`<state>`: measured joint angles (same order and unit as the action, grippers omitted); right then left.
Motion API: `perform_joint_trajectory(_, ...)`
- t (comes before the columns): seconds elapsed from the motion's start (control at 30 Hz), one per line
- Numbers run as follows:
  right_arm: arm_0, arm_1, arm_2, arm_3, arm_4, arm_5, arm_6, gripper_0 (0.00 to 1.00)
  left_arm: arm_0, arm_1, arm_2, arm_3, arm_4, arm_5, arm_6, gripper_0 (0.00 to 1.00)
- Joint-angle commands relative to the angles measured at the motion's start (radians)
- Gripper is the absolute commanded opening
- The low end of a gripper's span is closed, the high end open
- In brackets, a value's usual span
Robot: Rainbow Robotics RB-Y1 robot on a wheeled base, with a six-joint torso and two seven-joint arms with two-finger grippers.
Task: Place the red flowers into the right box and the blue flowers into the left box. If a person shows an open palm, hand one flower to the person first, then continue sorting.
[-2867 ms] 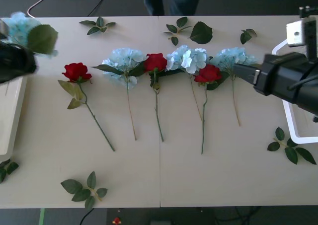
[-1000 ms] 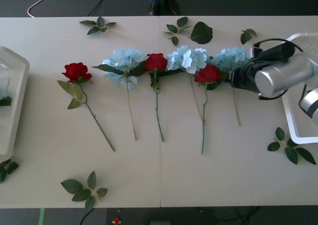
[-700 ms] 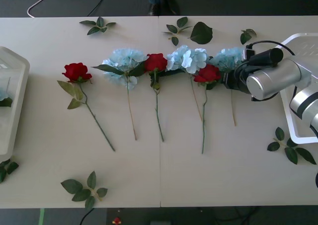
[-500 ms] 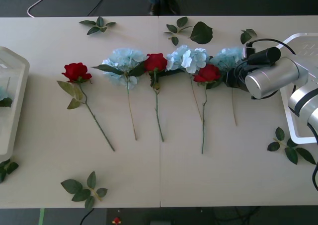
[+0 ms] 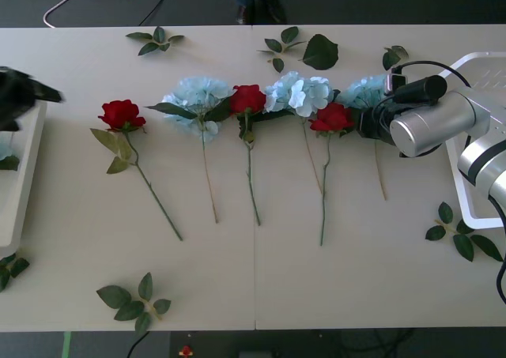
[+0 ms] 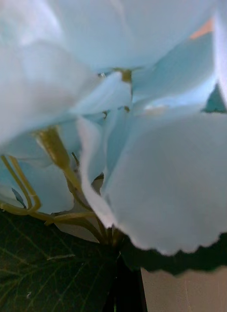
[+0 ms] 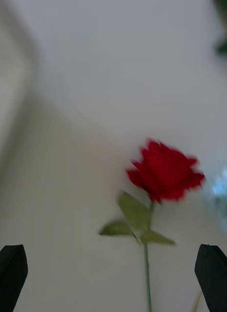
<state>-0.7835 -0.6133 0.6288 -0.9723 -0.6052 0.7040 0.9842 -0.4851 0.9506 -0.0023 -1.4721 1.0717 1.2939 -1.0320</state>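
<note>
Right end effector [image 5: 365, 123] at rightmost blue flower [image 5: 365, 92], closed; left end effector [image 7: 113, 278] open near leftmost rose [image 7: 164, 170]

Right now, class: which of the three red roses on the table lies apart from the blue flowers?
The leftmost red rose: bare table surrounds it, while the other two roses sit between blue flowers.

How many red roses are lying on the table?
3. One rose lies at the left end of the row, near the left jaws. One lies in the middle. One lies next to the right jaws.
</note>
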Motion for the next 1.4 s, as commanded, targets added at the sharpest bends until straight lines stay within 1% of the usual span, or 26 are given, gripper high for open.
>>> perform_joint_trajectory(0.03, -0.033, 0.024, 0.008, -0.002, 0.005, -0.02, 0.031, 0.0, -0.093, 0.043, -0.143, -0.085, -0.001, -0.013, 0.151, 1.0)
perform_joint_trajectory(0.23, -0.025, 0.0, -0.001, -0.019, -0.005, -0.041, 0.031, 0.0, -0.155, 0.017, -0.347, -0.094, -0.018, -0.117, 0.305, 1.0)
perform_joint_trajectory(0.37, 0.024, -0.036, -0.055, -0.1, -0.015, -0.041, 0.036, 0.0, -0.184, 0.004, -0.452, -0.094, -0.033, -0.159, 0.385, 1.0)
perform_joint_trajectory(0.43, 0.072, -0.066, -0.103, -0.17, -0.018, -0.041, 0.039, 0.0, -0.198, -0.001, -0.499, -0.096, -0.041, -0.165, 0.42, 1.0)
perform_joint_trajectory(0.5, 0.138, -0.097, -0.164, -0.266, -0.022, -0.041, 0.042, 0.0, -0.217, -0.012, -0.556, -0.094, -0.07, -0.17, 0.458, 1.0)
perform_joint_trajectory(0.53, 0.138, -0.097, -0.164, -0.266, -0.022, -0.041, 0.042, 0.0, -0.217, -0.012, -0.556, -0.094, -0.07, -0.17, 0.458, 1.0)
perform_joint_trajectory(0.6, 0.227, -0.134, -0.239, -0.387, -0.024, -0.041, 0.048, 0.0, -0.239, -0.019, -0.633, -0.094, -0.124, -0.197, 0.51, 1.0)
perform_joint_trajectory(0.63, 0.253, -0.143, -0.265, -0.425, -0.024, -0.041, 0.048, 0.0, -0.245, -0.021, -0.663, -0.094, -0.137, -0.212, 0.529, 1.0)
perform_joint_trajectory(0.67, 0.306, -0.155, -0.311, -0.497, -0.025, -0.041, 0.051, 0.0, -0.254, -0.023, -0.708, -0.093, -0.167, -0.24, 0.561, 1.0)
perform_joint_trajectory(0.7, 0.328, -0.16, -0.331, -0.528, -0.027, -0.041, 0.051, 0.0, -0.259, -0.024, -0.725, -0.093, -0.177, -0.252, 0.575, 1.0)
perform_joint_trajectory(0.83, 0.492, -0.172, -0.462, -0.738, -0.034, -0.041, 0.065, 0.0, -0.282, -0.024, -0.829, -0.093, -0.236, -0.32, 0.662, 1.0)
perform_joint_trajectory(0.9, 0.54, -0.172, -0.5, -0.801, -0.036, -0.043, 0.07, 0.0, -0.288, -0.024, -0.854, -0.094, -0.248, -0.329, 0.685, 1.0)
perform_joint_trajectory(0.97, 0.615, -0.172, -0.554, -0.895, -0.039, -0.044, 0.08, 0.0, -0.29, -0.024, -0.884, -0.094, -0.266, -0.34, 0.714, 1.0)
perform_joint_trajectory(1.07, 0.694, -0.171, -0.606, -0.993, -0.048, -0.044, 0.093, 0.0, -0.29, -0.026, -0.915, -0.082, -0.276, -0.36, 0.721, 1.0)
perform_joint_trajectory(1.13, 0.742, -0.164, -0.643, -1.048, -0.074, -0.044, 0.097, 0.0, -0.291, -0.024, -0.938, -0.059, -0.274, -0.393, 0.721, 1.0)
perform_joint_trajectory(1.2, 0.771, -0.157, -0.675, -1.077, -0.131, -0.041, 0.103, 0.0, -0.291, -0.026, -0.964, -0.028, -0.279, -0.438, 0.721, 1.0)
perform_joint_trajectory(1.27, 0.79, -0.149, -0.695, -1.094, -0.185, -0.04, 0.128, 0.0, -0.296, -0.024, -0.996, 0.012, -0.294, -0.489, 0.719, 1.0)
perform_joint_trajectory(1.4, 0.796, -0.115, -0.729, -1.094, -0.271, -0.038, 0.231, 0.0, -0.31, -0.026, -1.061, 0.078, -0.308, -0.564, 0.719, 1.0)
